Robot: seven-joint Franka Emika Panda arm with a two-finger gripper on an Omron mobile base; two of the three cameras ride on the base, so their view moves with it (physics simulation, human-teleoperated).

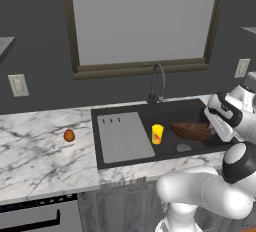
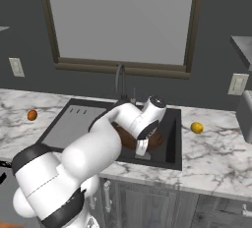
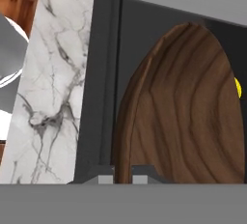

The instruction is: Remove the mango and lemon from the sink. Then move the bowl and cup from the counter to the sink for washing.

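The dark wooden bowl (image 1: 191, 130) (image 2: 127, 137) (image 3: 188, 112) is tilted inside the black sink (image 1: 130, 110) (image 2: 173, 141), at its right part. My gripper (image 1: 216, 127) (image 2: 141, 148) (image 3: 122, 179) is shut on the bowl's rim, which runs between the two fingertips in the hand view. The yellow cup (image 1: 157, 134) (image 3: 238, 88) stands upright in the basin, just left of the bowl. An orange-brown mango (image 1: 69, 135) (image 2: 32, 115) lies on the counter (image 1: 40, 156) left of the sink. On the counter to the sink's right rests the lemon (image 2: 197, 128).
The dark arched faucet (image 1: 157, 83) (image 2: 119, 82) rises behind the basin. A grey smooth drainboard (image 1: 125, 138) (image 2: 69, 128) fills the sink's left part. The round drain (image 1: 184, 147) lies below the bowl. A window spans the wall above. Wall outlets sit at both sides.
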